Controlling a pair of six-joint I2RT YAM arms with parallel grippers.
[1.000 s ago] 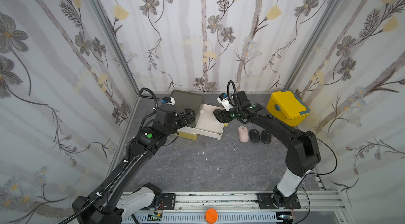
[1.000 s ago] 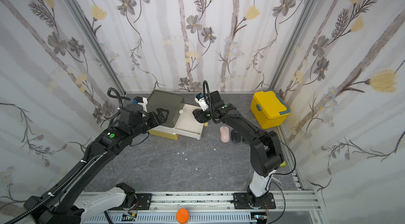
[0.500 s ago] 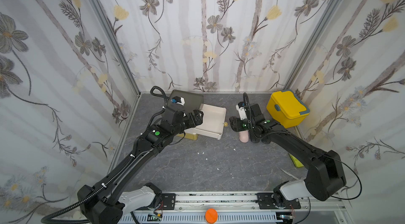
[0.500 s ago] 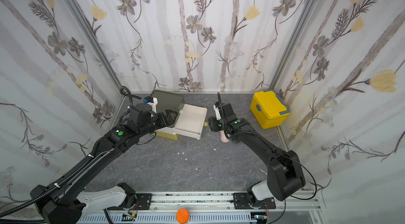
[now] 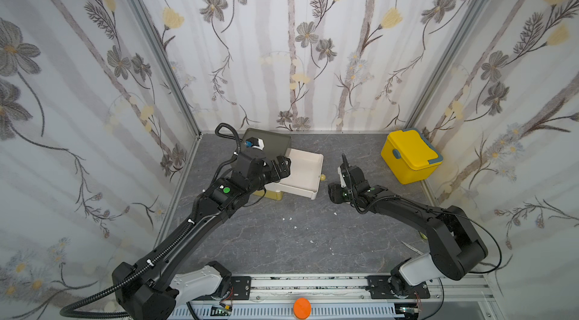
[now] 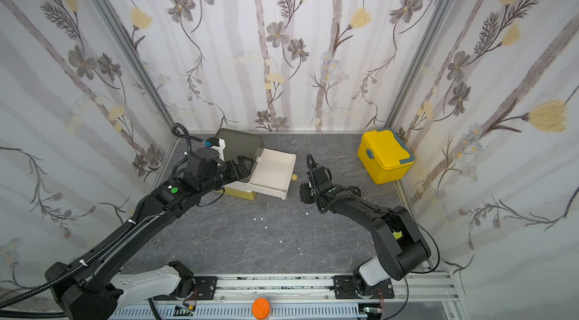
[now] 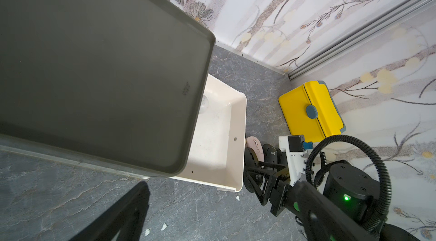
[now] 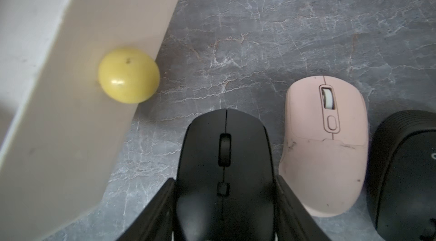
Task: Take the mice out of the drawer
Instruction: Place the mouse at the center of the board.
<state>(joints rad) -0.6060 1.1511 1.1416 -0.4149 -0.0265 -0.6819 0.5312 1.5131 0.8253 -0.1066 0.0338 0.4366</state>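
The drawer box [image 5: 275, 143] stands at the back left, its olive-grey top [image 7: 94, 63] close under my left wrist camera. Its white middle drawer [image 5: 305, 171] is pulled out and looks empty [image 7: 219, 138]. My left gripper [image 5: 283, 166] hangs open over the box's front edge, holding nothing. My right gripper [image 8: 225, 188] is shut on a black mouse [image 8: 225, 157], low over the table to the right of the drawer's yellow knob [image 8: 128, 76]. A pink mouse [image 8: 325, 147] and another black mouse [image 8: 405, 171] lie on the table beside it. In both top views the right arm [image 5: 391, 205] hides the mice.
A bright yellow lidded box [image 5: 410, 155] sits in the back right corner. Scissors [image 5: 412, 248] lie near the right arm's base and forceps [image 6: 159, 240] near the left wall. Small white scraps [image 5: 296, 227] dot the grey table. Flowered walls close three sides.
My right gripper has carried the black mouse from above the open drawer rightward and down, next to the pink mouse. My left gripper has shifted right, over the box's front.
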